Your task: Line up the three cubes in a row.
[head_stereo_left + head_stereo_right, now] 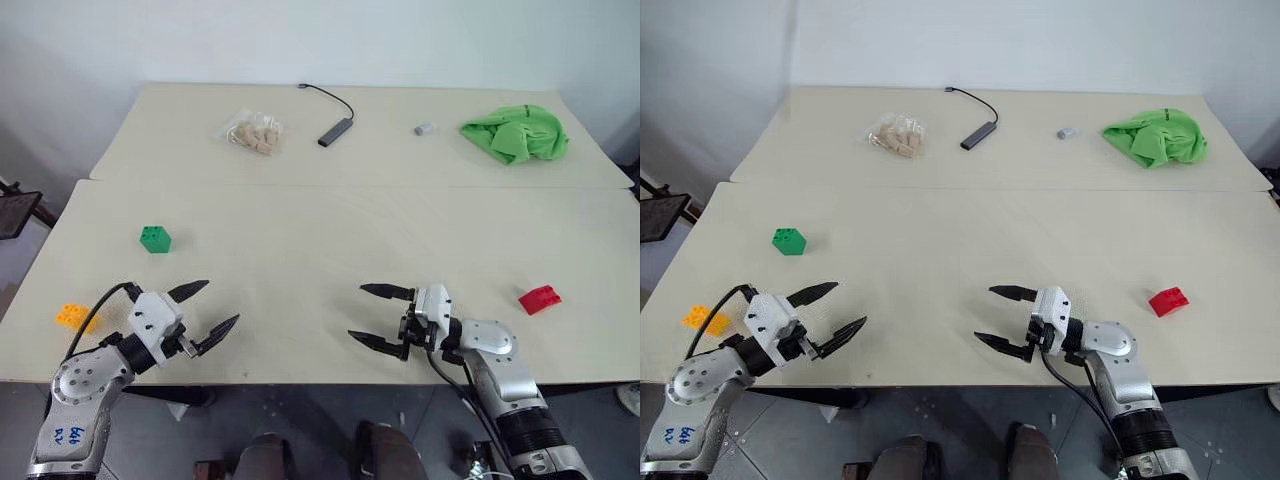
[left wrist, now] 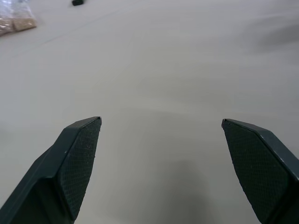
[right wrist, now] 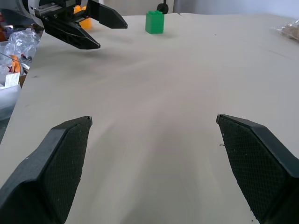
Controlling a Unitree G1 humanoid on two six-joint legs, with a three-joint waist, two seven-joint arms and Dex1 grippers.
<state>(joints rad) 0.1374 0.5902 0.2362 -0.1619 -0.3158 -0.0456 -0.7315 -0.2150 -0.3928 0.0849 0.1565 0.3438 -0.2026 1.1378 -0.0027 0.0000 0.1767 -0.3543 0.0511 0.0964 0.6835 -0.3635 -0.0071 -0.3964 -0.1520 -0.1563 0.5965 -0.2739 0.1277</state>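
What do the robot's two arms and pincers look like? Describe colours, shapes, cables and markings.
Both arms are silver-grey metal with white wrist blocks. Each pincer, left pincer and right pincer, has two black pointed fingers with textured pads. Black cables loop beside the wrists. The left arm bears blue handwriting.

Two beige tables point(image 1: 300, 250) standing pushed together, near one carrying a green cube point(image 1: 155, 239), an orange-yellow cube point(image 1: 74, 316) at its left edge, a red cube point(image 1: 539, 298) lying right, far one bearing a clear bag of beige pieces point(image 1: 253, 133), a dark cabled adapter point(image 1: 336, 131), a small grey item point(image 1: 424, 128), a crumpled green cloth point(image 1: 516, 134).
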